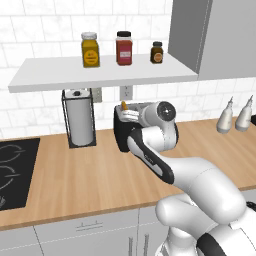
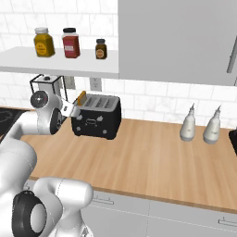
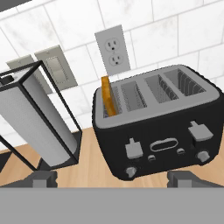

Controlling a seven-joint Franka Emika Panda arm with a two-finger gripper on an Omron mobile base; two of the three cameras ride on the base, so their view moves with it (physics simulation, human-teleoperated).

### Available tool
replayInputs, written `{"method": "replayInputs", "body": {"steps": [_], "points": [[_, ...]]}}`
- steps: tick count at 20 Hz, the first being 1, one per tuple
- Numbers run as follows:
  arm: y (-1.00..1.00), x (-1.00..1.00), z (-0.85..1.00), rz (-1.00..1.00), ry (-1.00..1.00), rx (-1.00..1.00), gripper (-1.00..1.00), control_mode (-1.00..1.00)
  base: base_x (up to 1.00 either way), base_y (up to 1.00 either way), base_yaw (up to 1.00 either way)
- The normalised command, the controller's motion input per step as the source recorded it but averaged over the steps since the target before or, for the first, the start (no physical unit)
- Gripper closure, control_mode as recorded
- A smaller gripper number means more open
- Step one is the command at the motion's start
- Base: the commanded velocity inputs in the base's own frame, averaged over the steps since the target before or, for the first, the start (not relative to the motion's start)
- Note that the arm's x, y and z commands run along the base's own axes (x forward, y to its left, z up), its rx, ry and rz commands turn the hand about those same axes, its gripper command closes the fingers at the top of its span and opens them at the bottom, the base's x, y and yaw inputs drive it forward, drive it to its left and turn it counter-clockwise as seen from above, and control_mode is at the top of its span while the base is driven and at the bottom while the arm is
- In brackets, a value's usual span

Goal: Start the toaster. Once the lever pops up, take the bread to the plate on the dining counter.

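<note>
With its jaws spread wide, the gripper (image 3: 112, 178) is facing the toaster (image 3: 162, 127) mid-frame, and it should be pushing the left lever (image 3: 134, 149) straight down under the bread (image 3: 109, 96).

The toaster (image 2: 96, 116) stands on the wooden counter (image 2: 152, 157) close to the tiled back wall (image 3: 166, 30), below the front edge of a shelf (image 2: 55, 63). The bread (image 3: 108, 96) stands upright in the toaster's leftmost slot, its top sticking out above the slot. Just left of the toaster stands the paper-towel holder (image 3: 39, 118), apart from it. On the wall behind the toaster is an outlet (image 3: 113, 51), with a switch plate (image 3: 56, 66) to its left. Three jars (image 1: 124, 48) sit in a row on the shelf. Well to the right of the toaster, two bottles (image 2: 202, 126) stand side by side on the counter. A cooktop (image 1: 12, 170) lies at the counter's far left.
</note>
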Motion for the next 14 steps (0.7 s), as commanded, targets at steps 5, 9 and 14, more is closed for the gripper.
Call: {"method": "replayInputs", "body": {"steps": [5, 9, 14], "points": [[0.00, 0.00, 0.00, 0.00, 0.00, 0.00, -1.00, -1.00, 0.00, 0.00, 0.00], [0.00, 0.00, 0.00, 0.00, 0.00, 0.00, -1.00, -1.00, 0.00, 0.00, 0.00], [0.00, 0.00, 0.00, 0.00, 0.00, 0.00, -1.00, -1.00, 0.00, 0.00, 0.00]]}}
